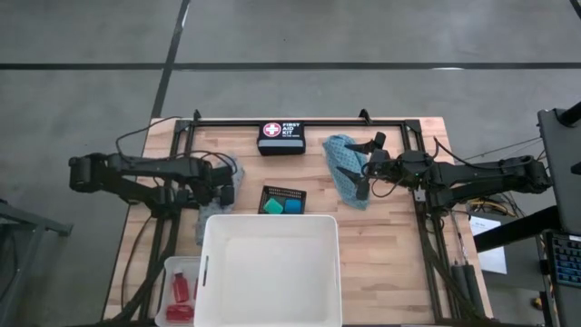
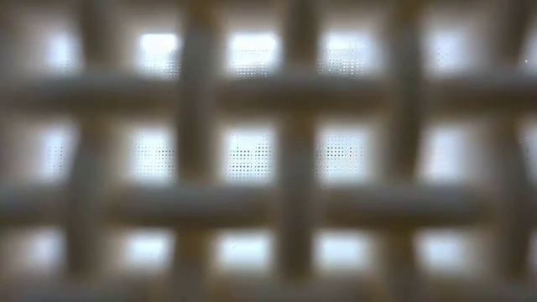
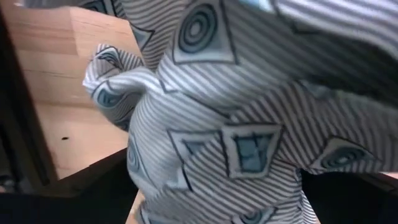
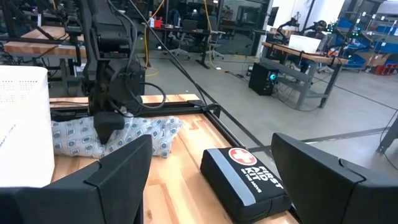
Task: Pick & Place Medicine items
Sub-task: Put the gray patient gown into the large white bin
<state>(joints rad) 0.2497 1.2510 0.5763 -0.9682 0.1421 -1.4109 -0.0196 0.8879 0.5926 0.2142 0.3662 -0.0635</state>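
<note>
From above, the left hand (image 1: 224,193) lay low over the grey patterned cloth (image 1: 225,169) near the counter's (image 1: 390,263) left side; whether it touched the cloth could not be told there. The right hand (image 1: 367,167) stood spread wide over the teal cloth (image 1: 343,163), holding nothing. Blue and green tubs (image 1: 281,207) sat in a black mesh tray (image 1: 283,196), just behind the big white tub (image 1: 270,272). Red bottles (image 1: 182,292) lay in a clear bin (image 1: 169,272) at the front left.

The low view showed only a blurred white lattice (image 2: 268,151).

The left wrist view was filled by the grey patterned cloth (image 3: 236,124), pressed close.

In the right wrist view, the right hand's fingers (image 4: 118,180) stood wide apart and empty, above a first aid kit (image 4: 245,177); the left arm (image 4: 112,74) met the grey cloth (image 4: 124,138) beyond.
</note>
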